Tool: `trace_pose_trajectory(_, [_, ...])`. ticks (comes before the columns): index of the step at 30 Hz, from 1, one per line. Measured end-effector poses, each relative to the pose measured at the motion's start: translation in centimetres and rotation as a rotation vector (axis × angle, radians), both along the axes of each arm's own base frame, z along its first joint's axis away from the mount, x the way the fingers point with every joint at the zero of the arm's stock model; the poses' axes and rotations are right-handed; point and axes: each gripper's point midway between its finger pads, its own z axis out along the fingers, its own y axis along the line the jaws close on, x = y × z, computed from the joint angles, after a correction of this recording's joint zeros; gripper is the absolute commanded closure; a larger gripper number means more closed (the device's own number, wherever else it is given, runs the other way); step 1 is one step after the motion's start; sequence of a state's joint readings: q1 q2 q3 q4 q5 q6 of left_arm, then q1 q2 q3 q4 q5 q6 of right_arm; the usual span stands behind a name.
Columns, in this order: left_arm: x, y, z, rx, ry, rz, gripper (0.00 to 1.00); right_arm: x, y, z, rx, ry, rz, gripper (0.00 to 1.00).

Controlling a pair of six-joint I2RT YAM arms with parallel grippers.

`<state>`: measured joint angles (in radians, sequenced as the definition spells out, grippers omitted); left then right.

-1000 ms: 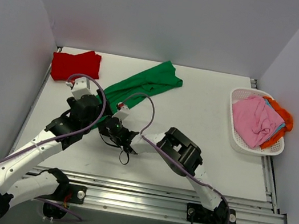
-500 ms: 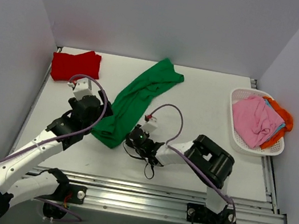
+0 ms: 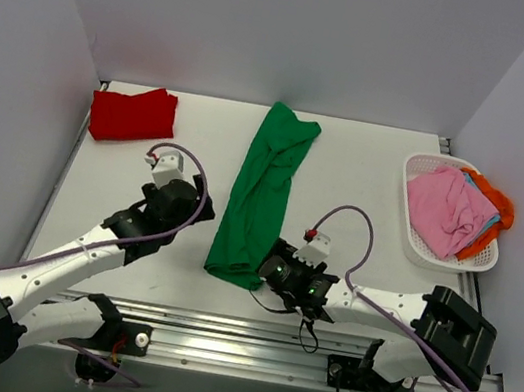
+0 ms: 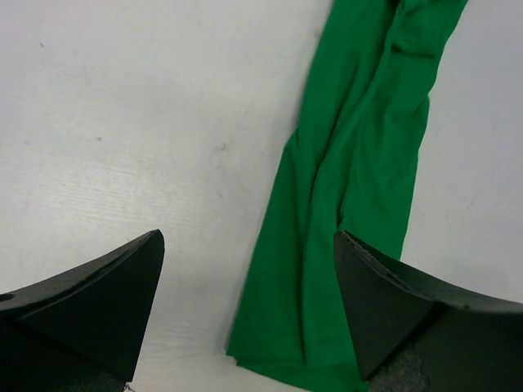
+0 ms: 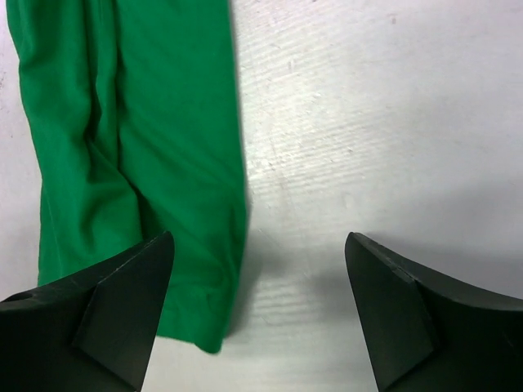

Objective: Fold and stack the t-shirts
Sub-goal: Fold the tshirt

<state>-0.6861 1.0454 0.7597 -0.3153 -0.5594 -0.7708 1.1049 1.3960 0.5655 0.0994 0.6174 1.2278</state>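
Note:
A bright green t-shirt [image 3: 260, 196] lies on the table as a long narrow strip running from the back to the near edge. My right gripper [image 3: 270, 267] stands open just right of its near end. In the right wrist view the green shirt's [image 5: 131, 147] near corner lies by the left finger [image 5: 106, 318], and nothing is held in the right gripper [image 5: 257, 314]. My left gripper [image 3: 200, 214] is open to the left of the strip. In the left wrist view the green shirt [image 4: 351, 204] runs past the right finger [image 4: 409, 310] of the left gripper [image 4: 249, 306]. A folded red t-shirt [image 3: 132, 113] sits at the back left.
A white lattice basket [image 3: 414, 245] at the right edge holds a pink tee [image 3: 447, 210], an orange one [image 3: 499, 207] and a sliver of blue. Grey walls close in the table on three sides. A metal rail [image 3: 266, 344] runs along the near edge.
My right gripper dragged the green shirt's near end rightward and toward the near edge, then opened and let go. The strip now lies straighter. My left arm shifted slightly right.

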Motion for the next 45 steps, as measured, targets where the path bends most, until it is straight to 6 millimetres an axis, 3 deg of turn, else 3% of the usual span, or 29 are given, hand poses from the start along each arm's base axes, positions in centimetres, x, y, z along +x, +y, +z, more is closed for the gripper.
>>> trace_pose_trajectory(7, [-4.6,-2.6,-7.6,0.075,0.162,-0.103,0.07,-2.4,-0.8,2.5,0.021,-0.028,0.004,0.2])
trace_pose_trajectory(10, [-7.1,-3.4,-9.7,0.087,0.215,-0.14,0.07,-3.3,-0.6,3.1,0.065,-0.041,0.015,0.21])
trace_pose_trajectory(14, [-9.0,-4.3,-11.1,0.084,0.239,-0.16,0.07,-4.1,-1.0,1.1,0.042,-0.02,0.022,0.23])
trace_pose_trajectory(19, [-9.7,-4.6,-12.8,0.098,0.279,-0.14,0.07,-3.7,-0.5,-1.5,-0.017,-0.013,0.02,0.26])
trace_pose_trajectory(25, [-9.8,-4.6,-13.9,0.116,0.295,-0.115,0.07,-2.4,2.1,-1.3,0.028,-0.05,0.026,0.29])
trace_pose_trajectory(31, [-9.3,-4.8,-14.1,0.112,0.279,-0.095,0.08,-1.5,2.9,-1.2,0.06,-0.067,0.014,0.34])
trace_pose_trajectory(35, [-8.8,-5.0,-13.9,0.099,0.255,-0.079,0.08,-1.2,2.9,-1.3,0.059,-0.063,0.012,0.46])
trace_pose_trajectory(36, [-8.7,-5.0,-13.8,0.095,0.248,-0.076,0.08,-1.0,2.9,-1.4,0.058,-0.062,0.01,0.57])
trace_pose_trajectory(39, [-8.2,-5.2,-13.5,0.083,0.226,-0.067,0.09,-0.9,2.8,-1.8,0.056,-0.051,0.011,0.76])
trace_pose_trajectory(42, [-7.9,-5.4,-13.5,0.081,0.211,-0.059,0.16,-0.6,2.9,-2.2,0.066,-0.041,0.008,0.89])
trace_pose_trajectory(45, [-7.8,-5.5,-14.2,0.094,0.215,-0.053,0.31,-0.1,3.1,-2.4,0.081,-0.038,0.001,1.0])
